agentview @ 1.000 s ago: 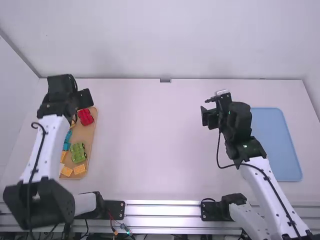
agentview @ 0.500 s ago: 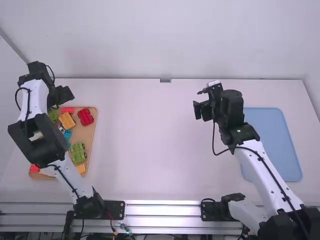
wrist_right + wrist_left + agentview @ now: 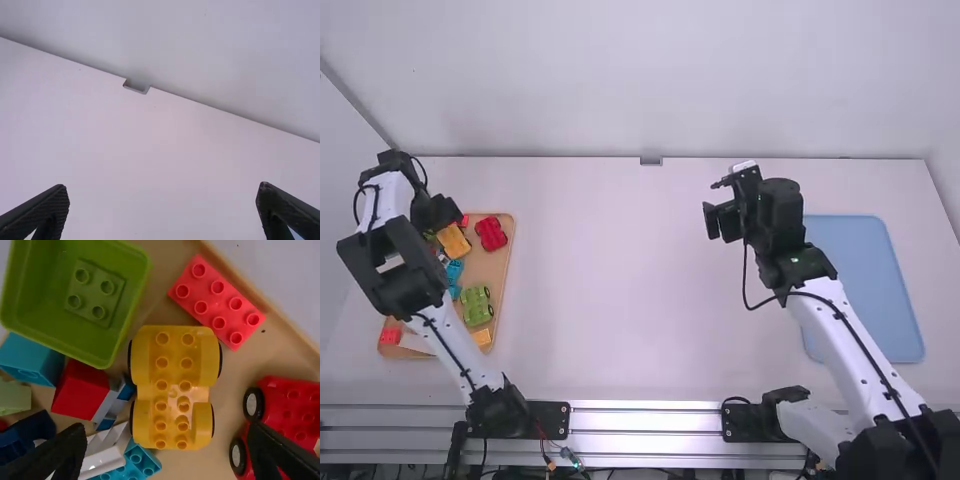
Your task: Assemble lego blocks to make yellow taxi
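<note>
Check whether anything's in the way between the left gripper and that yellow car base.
Nothing visible stands between the left gripper and the yellow car base; its studded top is uncovered before the open jaws. The white brick close beside it might crowd one jaw, though.

The high view looks forward and down from behind the whole table [image 3: 640, 290]. Left wrist looks down close, sharing the yellow car [image 3: 172, 385] beyond its jaws; right wrist faces the wall [image 3: 210, 45] beyond its jaws, shared too.
</note>
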